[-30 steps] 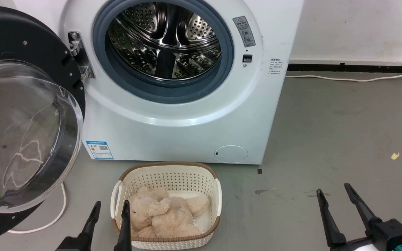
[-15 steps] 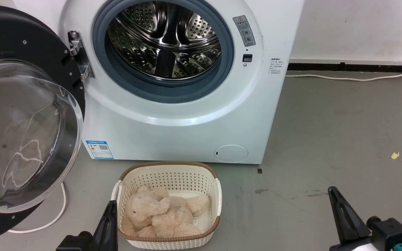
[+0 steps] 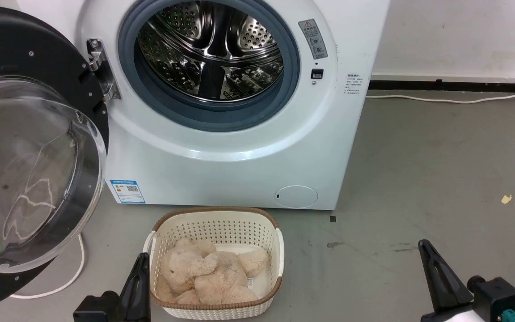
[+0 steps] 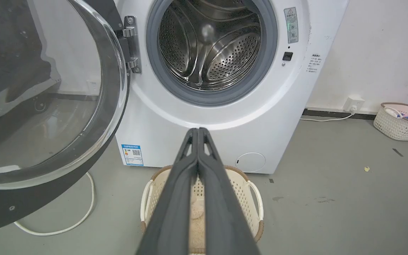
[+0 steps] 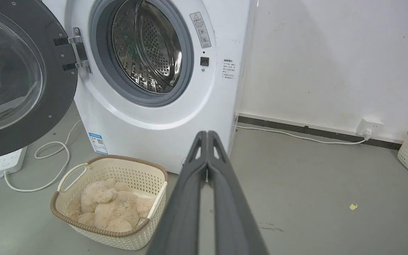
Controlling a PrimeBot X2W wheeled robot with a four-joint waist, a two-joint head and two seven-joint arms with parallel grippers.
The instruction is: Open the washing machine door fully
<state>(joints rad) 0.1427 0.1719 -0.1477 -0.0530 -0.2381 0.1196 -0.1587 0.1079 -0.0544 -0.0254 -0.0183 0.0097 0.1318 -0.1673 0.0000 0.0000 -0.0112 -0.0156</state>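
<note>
The washing machine door (image 3: 29, 152) is swung wide open to the left on its metal hinge (image 3: 99, 69), its clear glass bowl facing me; it appears too in the left wrist view (image 4: 48, 99) and the right wrist view (image 5: 16, 78). The steel drum (image 3: 210, 51) stands exposed inside its grey rubber ring. My left gripper (image 3: 140, 264) is shut low at the bottom left, beside the basket and apart from the door, fingers pressed together (image 4: 197, 141). My right gripper (image 3: 426, 250) is shut at the bottom right over bare floor, fingers together (image 5: 207, 141).
A cream basket (image 3: 280, 250) holding a beige plush toy (image 3: 208, 277) sits on the floor before the machine. A white cable (image 3: 74, 277) loops under the door, with a power strip (image 5: 7, 161) nearby. Another basket (image 4: 398, 122) stands by the right wall.
Both grippers went from open to shut over the last second. The door and basket have not moved.
</note>
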